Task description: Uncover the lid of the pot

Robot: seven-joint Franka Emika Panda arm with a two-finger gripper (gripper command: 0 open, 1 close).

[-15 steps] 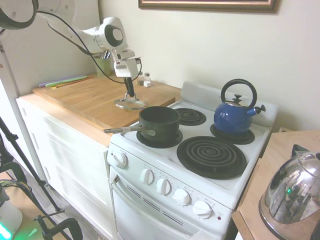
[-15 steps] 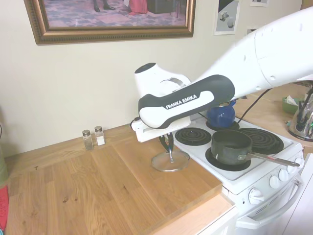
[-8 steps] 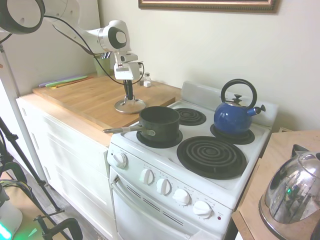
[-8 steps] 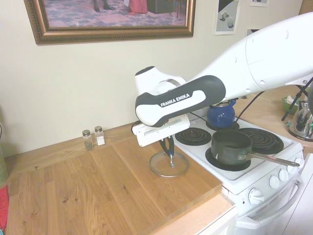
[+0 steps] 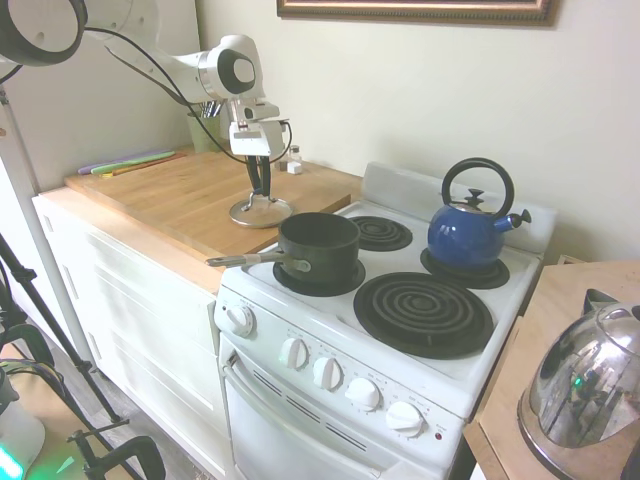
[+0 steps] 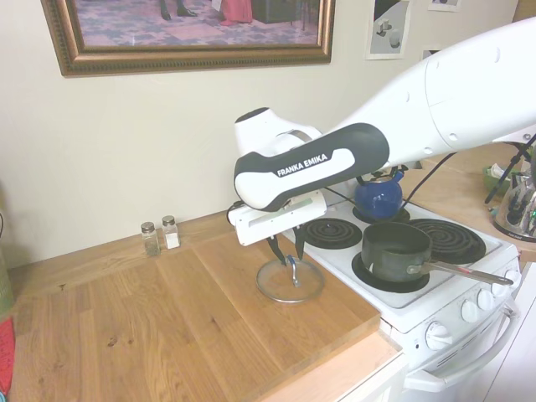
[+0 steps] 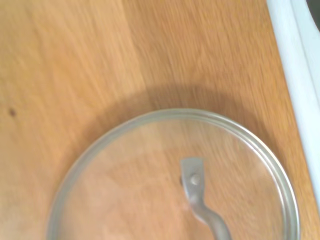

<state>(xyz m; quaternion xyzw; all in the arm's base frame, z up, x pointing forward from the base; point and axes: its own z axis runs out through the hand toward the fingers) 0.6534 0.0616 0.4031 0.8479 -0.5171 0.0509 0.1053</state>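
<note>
the gripper (image 6: 287,249) in the middle of the frame has let go, fingers spread over the lid (image 6: 290,280) flat on the wood. lift straight up slowly. right: the pot (image 6: 396,249) sits uncovered.

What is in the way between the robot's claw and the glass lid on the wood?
Nothing visible. The gripper hangs open right above the lid, around its loop handle. The lid lies flat on the wooden counter, beside the uncovered pot.
</note>
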